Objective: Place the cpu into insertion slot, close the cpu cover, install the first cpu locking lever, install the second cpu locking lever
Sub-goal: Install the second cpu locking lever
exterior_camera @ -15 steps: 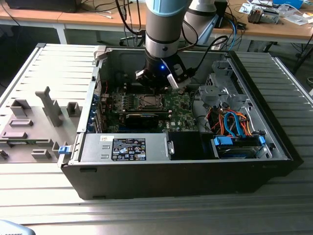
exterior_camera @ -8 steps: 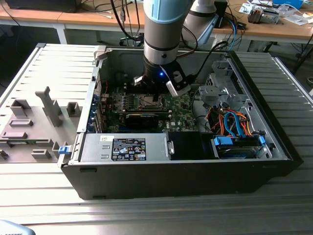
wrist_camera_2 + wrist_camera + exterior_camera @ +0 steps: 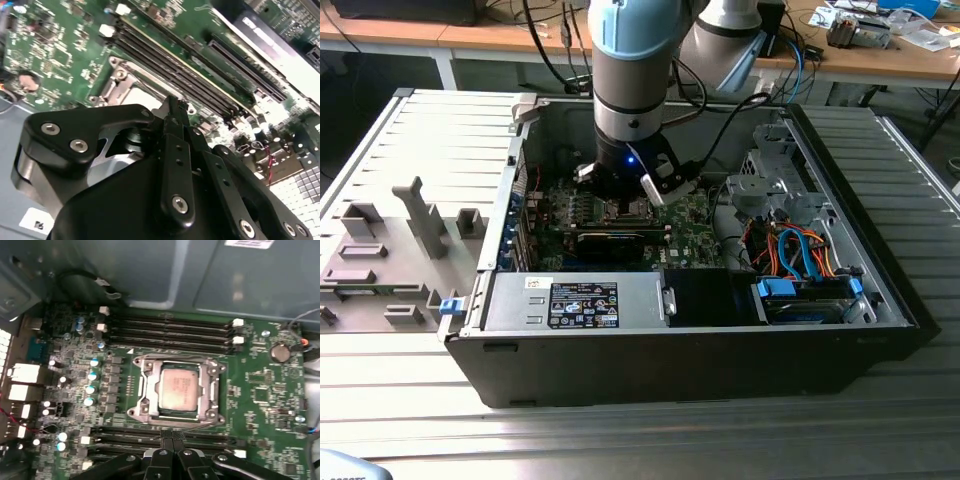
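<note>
My gripper (image 3: 167, 447), fingers together and holding nothing, hovers just beside the near edge of the insertion slot (image 3: 176, 388); cpu (image 3: 179, 385) sits inside it, cpu cover (image 3: 210, 390) down around it.

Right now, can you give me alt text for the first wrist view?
A cpu with a pale silver face sits in the insertion slot on a green circuit board, with the cpu cover closed around it. The gripper hangs just beside the socket, its jaws shut, flanked by rows of black memory slots.
</note>
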Robot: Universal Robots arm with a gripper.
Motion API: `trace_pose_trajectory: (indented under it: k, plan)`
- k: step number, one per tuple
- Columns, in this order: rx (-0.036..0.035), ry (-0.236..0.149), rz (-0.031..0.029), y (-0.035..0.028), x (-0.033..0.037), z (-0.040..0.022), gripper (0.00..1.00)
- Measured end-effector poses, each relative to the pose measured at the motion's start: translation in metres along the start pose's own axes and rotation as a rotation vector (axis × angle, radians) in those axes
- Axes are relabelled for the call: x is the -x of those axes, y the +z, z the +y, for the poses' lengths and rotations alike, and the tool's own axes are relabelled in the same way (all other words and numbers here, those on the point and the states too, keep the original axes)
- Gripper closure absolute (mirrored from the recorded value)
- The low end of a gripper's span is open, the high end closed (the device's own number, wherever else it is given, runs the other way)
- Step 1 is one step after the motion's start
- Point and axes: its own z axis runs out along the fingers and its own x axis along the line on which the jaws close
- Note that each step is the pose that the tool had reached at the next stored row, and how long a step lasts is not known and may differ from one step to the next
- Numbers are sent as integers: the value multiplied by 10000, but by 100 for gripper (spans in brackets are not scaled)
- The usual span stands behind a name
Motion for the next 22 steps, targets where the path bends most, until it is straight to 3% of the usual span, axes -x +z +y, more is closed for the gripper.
trace_pose_trajectory:
  k: [2, 5, 11, 14, 22]
  plan:
    - [0, 1, 0, 33, -40, -3, 89]
    - [0, 1, 0, 130, -173, -11, 89]
    - [0, 0, 0, 250, -288, -26, 89]
    - [0, -1, 0, 296, -322, -32, 89]
    - [44, -17, 1, 354, -322, 3, 89]
